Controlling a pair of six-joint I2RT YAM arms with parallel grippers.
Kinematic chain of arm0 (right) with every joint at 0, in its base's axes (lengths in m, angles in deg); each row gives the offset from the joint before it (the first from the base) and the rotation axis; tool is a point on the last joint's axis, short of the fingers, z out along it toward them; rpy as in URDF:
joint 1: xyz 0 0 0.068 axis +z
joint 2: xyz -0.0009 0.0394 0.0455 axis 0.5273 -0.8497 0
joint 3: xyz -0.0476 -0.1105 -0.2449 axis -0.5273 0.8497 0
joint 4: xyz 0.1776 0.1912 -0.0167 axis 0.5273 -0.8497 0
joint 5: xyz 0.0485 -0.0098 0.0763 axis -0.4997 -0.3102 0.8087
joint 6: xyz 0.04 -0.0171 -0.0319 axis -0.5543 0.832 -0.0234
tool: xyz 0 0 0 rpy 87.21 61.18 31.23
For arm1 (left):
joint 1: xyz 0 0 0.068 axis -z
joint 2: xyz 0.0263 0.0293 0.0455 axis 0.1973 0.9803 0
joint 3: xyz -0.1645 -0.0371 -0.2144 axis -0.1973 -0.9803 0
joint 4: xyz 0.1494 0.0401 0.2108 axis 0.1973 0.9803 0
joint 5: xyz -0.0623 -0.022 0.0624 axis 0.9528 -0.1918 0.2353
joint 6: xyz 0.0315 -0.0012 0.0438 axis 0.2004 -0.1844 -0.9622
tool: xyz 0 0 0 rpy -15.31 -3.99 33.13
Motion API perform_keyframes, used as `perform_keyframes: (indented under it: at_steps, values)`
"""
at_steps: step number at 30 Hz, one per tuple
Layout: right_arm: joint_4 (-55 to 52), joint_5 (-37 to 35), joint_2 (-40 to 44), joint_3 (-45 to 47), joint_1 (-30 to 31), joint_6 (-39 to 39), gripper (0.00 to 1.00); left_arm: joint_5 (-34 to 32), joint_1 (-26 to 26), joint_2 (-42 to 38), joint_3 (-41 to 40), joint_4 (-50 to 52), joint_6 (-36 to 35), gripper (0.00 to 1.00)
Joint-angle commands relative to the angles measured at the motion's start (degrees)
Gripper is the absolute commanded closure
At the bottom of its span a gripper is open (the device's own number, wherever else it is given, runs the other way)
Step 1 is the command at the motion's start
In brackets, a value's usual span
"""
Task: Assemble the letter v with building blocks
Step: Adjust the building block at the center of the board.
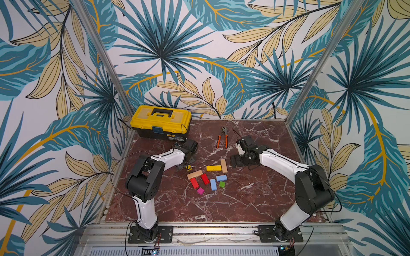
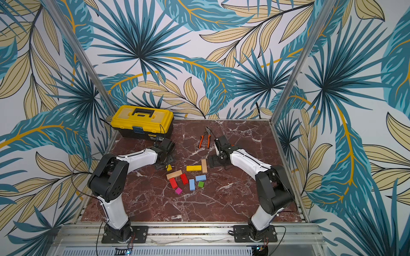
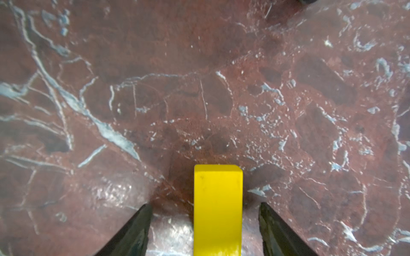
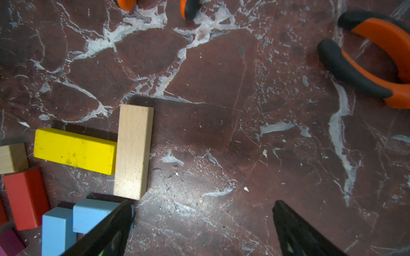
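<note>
The left gripper point(image 3: 204, 204) sits low over the red marble table point(image 1: 255, 199) with its jaws parted. A short yellow block point(image 3: 217, 208) lies between its fingers point(image 3: 137, 223), with a clear gap on each side, so nothing is clamped. In both top views this block point(image 1: 188, 167) shows just beside the left gripper point(image 1: 186, 165), apart from the other building blocks. The right gripper point(image 4: 204, 221) stands wide open and holds nothing, just beside a plain-wood bar point(image 4: 133, 151). A long yellow bar point(image 4: 75, 150) butts end-on against that bar's side, making a T. Nearer the robot lie a second plain-wood bar point(image 1: 194, 174), two red blocks point(image 1: 205, 178) point(image 1: 194, 183), two light-blue blocks point(image 1: 213, 184) point(image 1: 221, 178), a green cube point(image 1: 222, 184) and a magenta cube point(image 1: 200, 190). They form a loose cluster and the letter v is not yet formed. Orange-handled pliers point(image 1: 223, 137) and a yellow toolbox point(image 1: 160, 122) lie farther back.
</note>
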Motion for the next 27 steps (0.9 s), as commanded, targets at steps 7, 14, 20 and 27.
perform_keyframes:
  at_steps: [7,14,20,27]
  values:
    - [-0.5,0.4,-1.4,0.1,0.4,0.6,0.01,1.5,-1.2,3.7,3.2,0.2,-2.5,0.38]
    - [-0.5,0.4,-1.6,0.1,0.7,0.7,0.01,1.5,-1.3,4.2,3.6,0.2,-2.8,0.50]
    - [-0.5,0.0,-1.9,0.1,1.0,0.8,0.00,0.9,-1.9,3.6,2.7,0.1,-2.9,0.59]
    - [-0.4,0.3,-2.3,0.1,1.4,0.8,0.01,-0.4,-2.6,2.0,0.9,0.2,-3.0,0.67]
